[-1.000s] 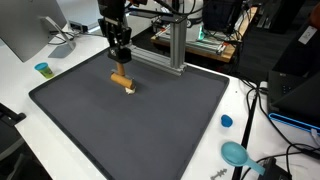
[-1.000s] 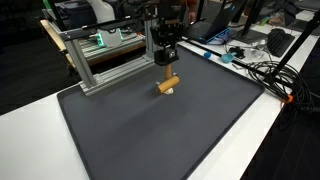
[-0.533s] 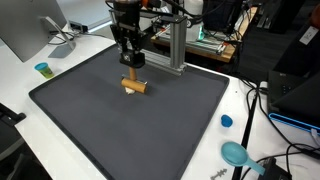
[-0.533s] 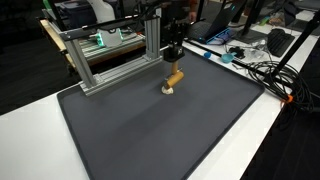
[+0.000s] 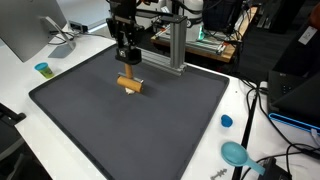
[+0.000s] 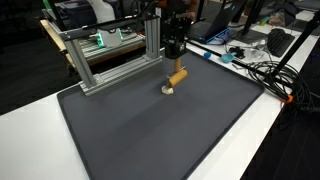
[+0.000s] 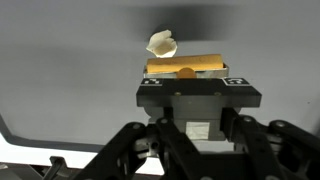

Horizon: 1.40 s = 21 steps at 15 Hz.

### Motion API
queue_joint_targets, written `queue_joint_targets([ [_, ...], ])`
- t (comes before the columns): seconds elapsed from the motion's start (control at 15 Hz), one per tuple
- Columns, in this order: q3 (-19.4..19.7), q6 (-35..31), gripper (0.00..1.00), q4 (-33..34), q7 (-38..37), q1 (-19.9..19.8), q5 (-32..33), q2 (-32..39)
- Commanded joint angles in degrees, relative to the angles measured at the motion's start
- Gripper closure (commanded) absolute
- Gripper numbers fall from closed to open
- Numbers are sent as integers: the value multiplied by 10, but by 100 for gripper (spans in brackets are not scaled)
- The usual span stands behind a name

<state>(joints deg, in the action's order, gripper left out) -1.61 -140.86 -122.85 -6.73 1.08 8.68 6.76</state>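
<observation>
Where the arm hangs over the upper middle of the dark mat (image 5: pixel 150 130), the tool (image 5: pixel 129 74) is closed narrow on the handle of a short brown cylinder (image 5: pixel 130 85). In the wrist view the tool (image 7: pixel 188 73) comes in from the bottom of the frame, and the brown cylinder (image 7: pixel 187 67) lies crosswise beyond its tips, with a crumpled white piece (image 7: pixel 161 43) at its left end. In an exterior view the brown cylinder (image 6: pixel 177 76) hangs tilted under the tool (image 6: pixel 174 66), and the white piece (image 6: pixel 169 89) at its lower end is at or just above the mat; whether they touch I cannot tell.

Behind the arm, along the mat's upper edge, stands an aluminium frame (image 5: pixel 176 50). The mat lies on a white bench (image 5: pixel 20 95). On the bench at the left of the frame is a small blue cup (image 5: pixel 42 69); at the right, beside the mat, a blue cap (image 5: pixel 226 121), and at the lower right a teal object (image 5: pixel 236 153). Cables (image 6: pixel 262 70) run across the bench at the right.
</observation>
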Motion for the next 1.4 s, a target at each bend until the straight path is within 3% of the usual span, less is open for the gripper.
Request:
queue_joint_targets([
  [0.0, 6, 7, 77, 2, 5, 2, -4, 1],
  [0.47, 27, 30, 77, 3, -2, -7, 6, 2],
  [0.87, 32, 31, 77, 23, -57, 7, 37, 48],
  [1.33, 27, 68, 77, 55, -56, 19, 36, 88],
])
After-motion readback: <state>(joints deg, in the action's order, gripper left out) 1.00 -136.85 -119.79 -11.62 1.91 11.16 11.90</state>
